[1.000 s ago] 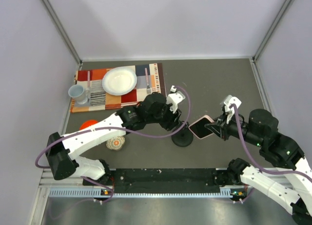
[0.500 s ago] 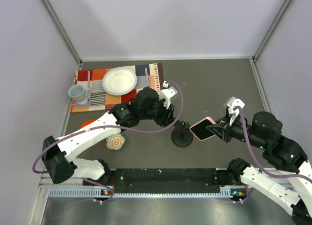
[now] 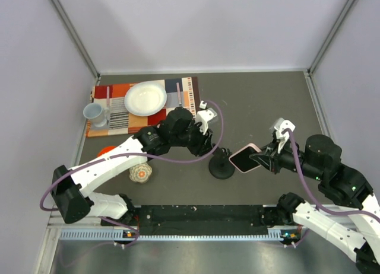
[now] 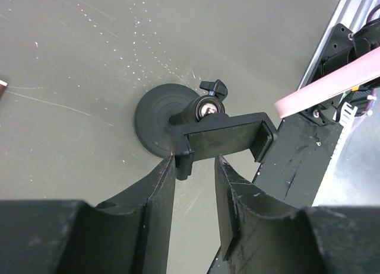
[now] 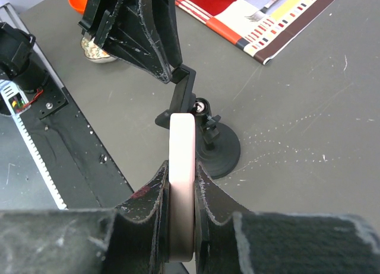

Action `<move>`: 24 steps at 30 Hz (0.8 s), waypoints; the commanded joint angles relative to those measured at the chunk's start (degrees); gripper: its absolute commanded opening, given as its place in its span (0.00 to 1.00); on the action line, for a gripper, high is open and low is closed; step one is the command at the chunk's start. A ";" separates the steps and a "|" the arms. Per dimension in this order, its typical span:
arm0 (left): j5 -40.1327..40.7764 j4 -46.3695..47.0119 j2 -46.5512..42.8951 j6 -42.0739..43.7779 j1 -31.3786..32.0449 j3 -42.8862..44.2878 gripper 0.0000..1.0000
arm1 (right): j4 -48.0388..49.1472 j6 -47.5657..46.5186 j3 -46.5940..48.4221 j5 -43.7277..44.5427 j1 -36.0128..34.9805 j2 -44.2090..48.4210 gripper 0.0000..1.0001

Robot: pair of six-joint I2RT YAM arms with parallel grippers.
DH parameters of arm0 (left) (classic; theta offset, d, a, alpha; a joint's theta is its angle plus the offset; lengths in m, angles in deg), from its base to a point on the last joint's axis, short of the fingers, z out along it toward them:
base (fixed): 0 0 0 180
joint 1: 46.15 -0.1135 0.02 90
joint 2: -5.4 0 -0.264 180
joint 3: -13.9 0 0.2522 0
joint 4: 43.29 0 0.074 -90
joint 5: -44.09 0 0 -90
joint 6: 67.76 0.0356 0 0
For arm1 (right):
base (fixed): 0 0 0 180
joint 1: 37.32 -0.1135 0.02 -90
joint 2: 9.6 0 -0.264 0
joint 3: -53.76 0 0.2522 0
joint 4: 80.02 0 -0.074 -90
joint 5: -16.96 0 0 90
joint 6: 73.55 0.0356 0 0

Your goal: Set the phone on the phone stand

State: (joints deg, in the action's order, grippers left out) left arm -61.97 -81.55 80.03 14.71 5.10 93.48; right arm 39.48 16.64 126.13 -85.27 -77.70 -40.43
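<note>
The phone point(image 3: 244, 158), black screen and pale pink edge, hangs tilted in the air just right of the phone stand point(image 3: 221, 167). My right gripper point(image 3: 261, 159) is shut on it. In the right wrist view the phone's pink edge point(image 5: 182, 167) stands between the jaws of my right gripper point(image 5: 181, 170), with the stand point(image 5: 209, 145) right behind it. My left gripper point(image 3: 212, 146) is open just behind the stand. In the left wrist view my left gripper point(image 4: 194, 164) has one end of the stand's cradle point(image 4: 222, 137) between its fingertips, and the phone's edge point(image 4: 329, 87) shows at the right.
A striped placemat point(image 3: 113, 123) at the back left carries a white plate point(image 3: 145, 98), a fork point(image 3: 179, 94) and a mug point(image 3: 95, 114). An orange object point(image 3: 108, 150) and a small patterned ball point(image 3: 141, 174) lie by the left arm. A black rail point(image 3: 202, 217) runs along the near edge.
My left gripper has closed somewhat just behind the stand. My right gripper has kept the phone almost still beside the stand.
</note>
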 commanded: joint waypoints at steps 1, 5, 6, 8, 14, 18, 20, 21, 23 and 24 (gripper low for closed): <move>-0.65 1.64 0.69 0.32 0.00 0.01 0.36 | 4.55 0.34 3.79 -2.10 -0.14 -0.37 0.00; 0.14 0.85 0.87 0.59 0.00 0.01 0.41 | 4.55 0.25 3.97 -1.83 -0.14 -0.28 0.00; 0.75 0.94 0.78 0.59 0.00 -0.25 0.42 | 4.64 0.34 4.06 -1.83 -0.14 -0.28 0.00; 1.29 0.94 0.60 0.59 0.00 -0.34 0.42 | 4.55 0.17 4.06 -2.10 -0.14 -0.46 0.00; 0.76 1.64 0.78 0.32 0.08 -0.26 0.36 | 4.82 0.34 3.97 -3.15 -0.14 -0.99 0.00; 0.59 1.64 1.39 0.41 0.08 -0.17 0.36 | 4.73 0.34 4.32 -3.33 -0.14 -1.08 0.00; 0.76 1.64 1.31 0.50 0.00 -0.34 0.36 | 4.82 0.43 4.50 -3.33 -0.14 -1.08 0.00; 0.93 1.64 1.48 0.67 0.08 -0.34 0.36 | 4.82 0.34 4.67 -3.41 -0.14 -1.16 0.00; 1.46 1.64 1.66 0.76 0.00 -0.34 0.38 | 4.91 0.34 4.76 -3.33 -0.14 -1.16 0.00; 1.46 1.64 1.66 0.76 0.00 -0.34 0.38 | 4.91 0.34 4.76 -3.33 -0.14 -1.25 0.00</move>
State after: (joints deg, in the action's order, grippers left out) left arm -61.22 -81.72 81.34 14.90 5.10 93.44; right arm 39.39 16.64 126.83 -87.57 -77.70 -41.65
